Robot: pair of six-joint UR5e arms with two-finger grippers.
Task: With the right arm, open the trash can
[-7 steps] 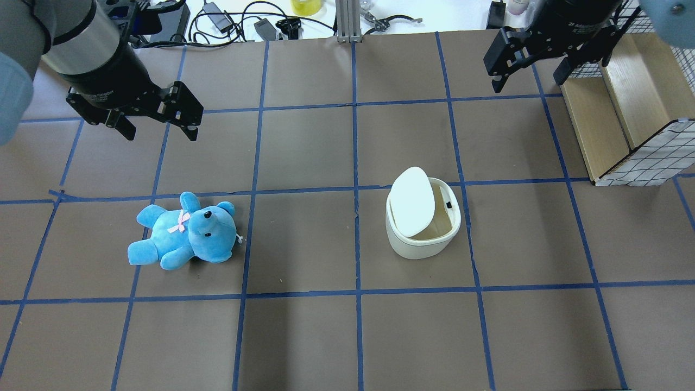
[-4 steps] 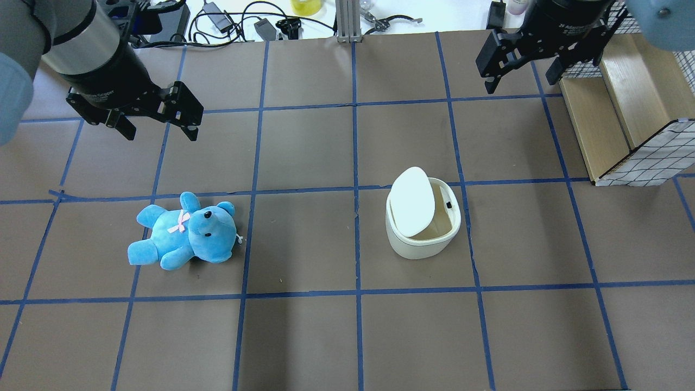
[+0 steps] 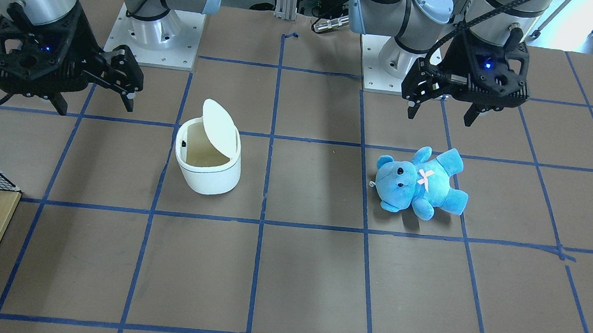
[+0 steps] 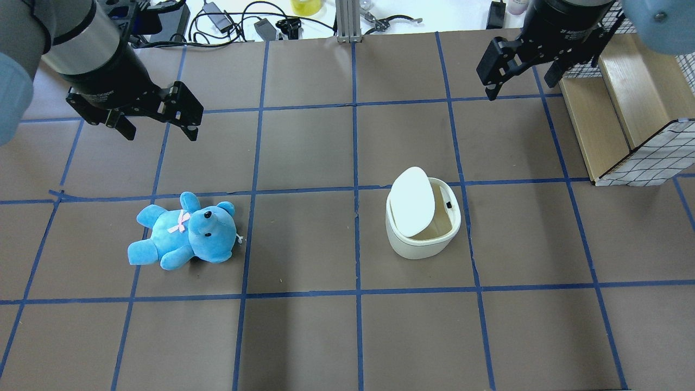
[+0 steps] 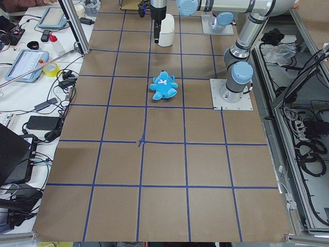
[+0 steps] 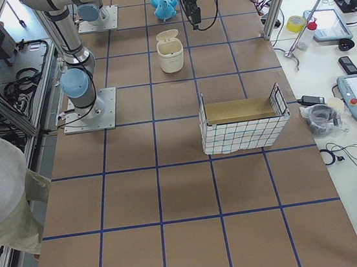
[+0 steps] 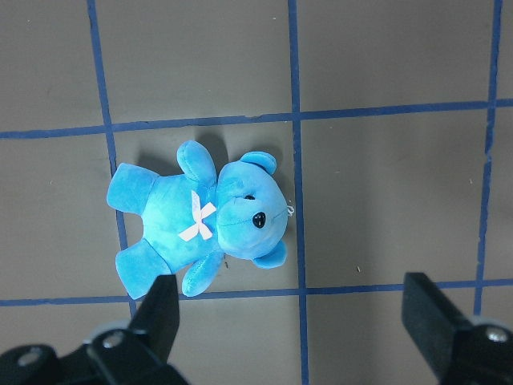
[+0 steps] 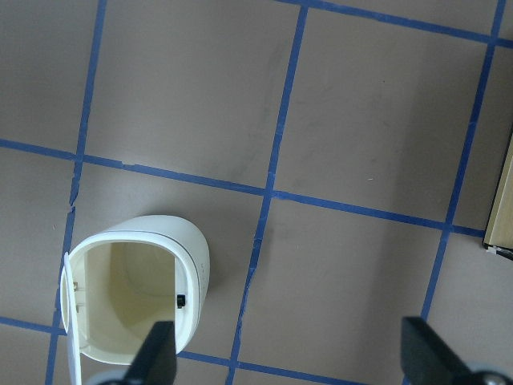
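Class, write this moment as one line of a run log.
trash can: lid up | right claw: open, empty, clear of can | left claw: open, empty | teddy: lying untouched

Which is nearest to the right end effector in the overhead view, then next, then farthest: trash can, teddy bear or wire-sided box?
From the right end effector:
1. Wire-sided box, just beside it at the table's edge.
2. Trash can, toward the table's middle.
3. Teddy bear, far across, on the left arm's side.

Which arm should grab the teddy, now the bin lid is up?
Left. The left gripper hangs open on the teddy's side, with the teddy in its wrist view. The right gripper is across the table, beyond the trash can, near the basket.
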